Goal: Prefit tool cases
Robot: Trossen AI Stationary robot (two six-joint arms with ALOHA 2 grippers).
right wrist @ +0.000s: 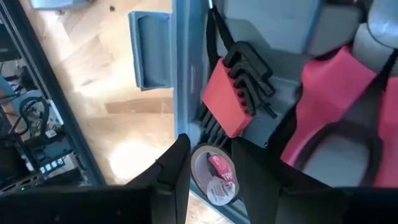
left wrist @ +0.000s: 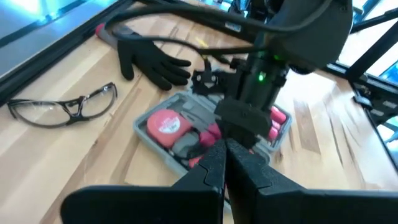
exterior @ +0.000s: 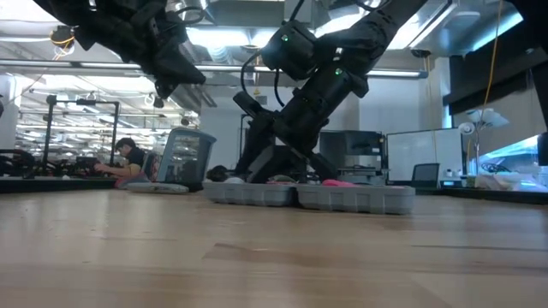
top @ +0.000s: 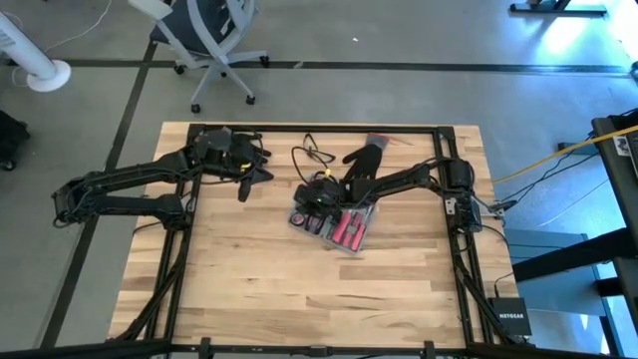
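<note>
The blue-grey tool case (top: 332, 224) lies open and flat on the wooden table (top: 299, 299), near its middle. In its recesses are a red hex-key holder (right wrist: 233, 93), red-handled pliers (right wrist: 336, 106) and a red tape measure (left wrist: 165, 123). My right gripper (right wrist: 211, 155) reaches down over the case's far left corner (top: 315, 195), part open at a small round roll (right wrist: 214, 173). My left gripper (left wrist: 225, 155) hangs shut and empty above the table, left of the case (top: 244, 185). My right gripper has its two fingers at the small round roll, not yet gripping it. The fingers slant down from the table's right side. The roll lies flat just inside the case's long wall (right wrist: 186, 93), beside the hex-key holder; whether it rests on the case floor does not show.
A black glove (top: 364, 160) and clear safety glasses (top: 311, 152) lie beyond the case toward the far edge. The case's latch tab (right wrist: 152, 50) sticks out over the wood. A black frame (top: 299, 130) runs around the table. Bare wood spreads toward the near edge.
</note>
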